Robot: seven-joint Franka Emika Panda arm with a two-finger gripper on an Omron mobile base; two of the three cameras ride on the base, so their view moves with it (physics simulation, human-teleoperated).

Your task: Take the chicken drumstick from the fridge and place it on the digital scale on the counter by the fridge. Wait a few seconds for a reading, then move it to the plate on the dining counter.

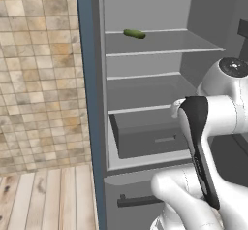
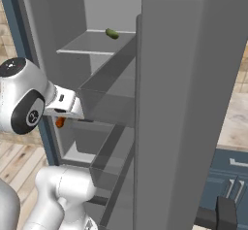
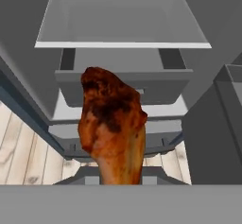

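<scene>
one chicken drumstick (image 3: 113,124) is pinched in the robot's jaws, held up in the air in front of the open fridge (image 1: 145,93), above its grey drawer (image 3: 123,83). a green cucumber (image 1: 134,33) lies on a top shelf. the take-out step looks nearly done; next the arm should back away and carry the meat to the scale on the worktop.

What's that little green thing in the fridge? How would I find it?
Look at the tall grey fridge with its door open and find the highest pale shelf inside. Near the back of that shelf lies a small cucumber. It is green and sausage-shaped, alone on its shelf, unlike the orange-brown chicken drumstick lower down at the robot's hand.
</scene>
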